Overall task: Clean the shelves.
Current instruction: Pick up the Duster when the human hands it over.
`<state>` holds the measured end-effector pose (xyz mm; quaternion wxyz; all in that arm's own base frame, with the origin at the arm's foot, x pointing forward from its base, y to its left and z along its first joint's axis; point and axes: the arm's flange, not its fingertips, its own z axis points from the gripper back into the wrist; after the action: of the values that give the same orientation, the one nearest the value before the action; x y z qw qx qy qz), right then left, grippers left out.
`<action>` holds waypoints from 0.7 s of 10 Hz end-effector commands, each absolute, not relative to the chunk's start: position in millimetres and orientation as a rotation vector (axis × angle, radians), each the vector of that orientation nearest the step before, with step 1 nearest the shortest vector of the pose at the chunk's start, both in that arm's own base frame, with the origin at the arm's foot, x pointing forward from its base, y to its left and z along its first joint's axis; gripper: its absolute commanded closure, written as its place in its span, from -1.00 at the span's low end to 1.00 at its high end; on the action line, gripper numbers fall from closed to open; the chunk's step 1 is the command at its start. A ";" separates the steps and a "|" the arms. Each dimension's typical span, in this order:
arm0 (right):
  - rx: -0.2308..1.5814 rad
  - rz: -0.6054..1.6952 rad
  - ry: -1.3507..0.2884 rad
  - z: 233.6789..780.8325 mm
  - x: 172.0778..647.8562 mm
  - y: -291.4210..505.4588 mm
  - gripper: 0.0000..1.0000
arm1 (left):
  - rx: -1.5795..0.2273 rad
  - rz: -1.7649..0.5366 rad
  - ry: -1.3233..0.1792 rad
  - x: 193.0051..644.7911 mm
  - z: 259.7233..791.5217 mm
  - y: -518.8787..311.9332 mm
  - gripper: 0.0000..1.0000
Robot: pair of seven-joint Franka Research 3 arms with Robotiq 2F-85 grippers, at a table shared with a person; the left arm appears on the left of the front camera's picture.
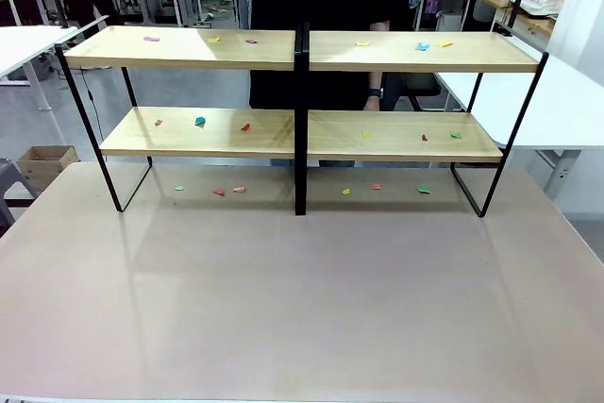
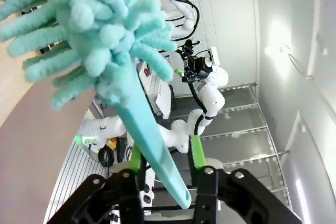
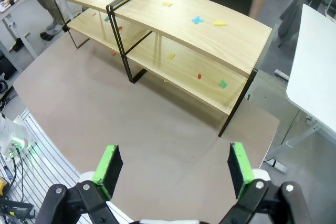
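Shelves (image 1: 274,49) stood with their long side across the table (image 1: 283,309), dotted with paper scraps (image 1: 200,122). The left pincer (image 2: 166,156) was closing on the teal duster (image 2: 100,40) by its handle. The right pincer (image 3: 174,163), facing the shelves, gaped wide and empty.

Black-framed light wood shelves (image 1: 236,47) carry multicoloured scraps (image 1: 200,122); the duster (image 2: 100,30) is turquoise.
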<state>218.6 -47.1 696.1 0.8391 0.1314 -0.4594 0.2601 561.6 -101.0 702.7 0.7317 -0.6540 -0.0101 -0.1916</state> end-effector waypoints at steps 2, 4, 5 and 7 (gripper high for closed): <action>0.281 0.553 -0.974 696.9 218.7 -47.0 -1.00 | -1.432 -0.458 -0.018 562.0 700.9 -97.1 1.00; 0.281 0.553 -0.974 696.9 218.7 -47.0 -1.00 | -1.440 -0.471 -0.016 560.3 700.9 -96.1 1.00; 0.281 0.553 -0.974 696.9 218.7 -47.0 -1.00 | -1.441 -0.481 -0.013 558.2 700.2 -93.5 1.00; 0.281 0.553 -0.974 696.9 218.7 -47.0 -1.00 | -1.446 -0.536 -0.026 545.2 707.2 -86.9 1.00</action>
<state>218.6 -47.1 696.1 0.8391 0.1314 -0.4593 0.2601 557.1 -94.4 701.4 0.7245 -0.6552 -0.0024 -0.2140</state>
